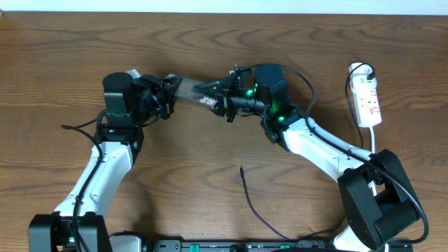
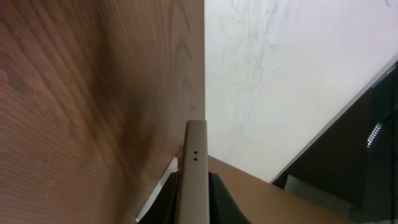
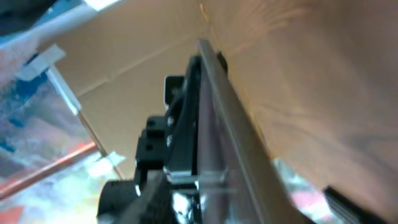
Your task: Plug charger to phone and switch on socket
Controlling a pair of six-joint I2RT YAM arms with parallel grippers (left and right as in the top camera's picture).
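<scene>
Left hand (image 1: pixel 166 92): pinching the left end of the phone (image 1: pixel 190 89). Left wrist view confirms it: the phone (image 2: pixel 195 180) sits edge-on, with dark fingers (image 2: pixel 222 204) pressed on both flat sides. 2 small holes show on that edge.

Phone: spans the gap between the 2 hands, over the upper middle of the tabletop (image 1: pixel 210 42). It is tilted, with the right end slightly lower in the overhead view. White lettering sits toward the right end but is too small to read.

Right hand (image 1: pixel 227 98): at the phone's right end, overlapping it from above. Right wrist view is blurred; the phone (image 3: pixel 233 130) runs edge-on through the frame and this hand's own fingers aren't clear. Cannot tell whether it is clamped or spread.

Charger (image 1: pixel 253 204): thin black cable lying loose on the tabletop below the right hand, well apart from the phone. The plug tip (image 1: pixel 241 169) points up-frame, touching nothing. The cable trails off toward the bottom edge.

Socket (image 1: pixel 368 101): white strip at far right, lying flat, long axis up-down, red marks on top. The white cord (image 1: pixel 373 143) leaves its lower end. Switch position is too small to tell.
</scene>
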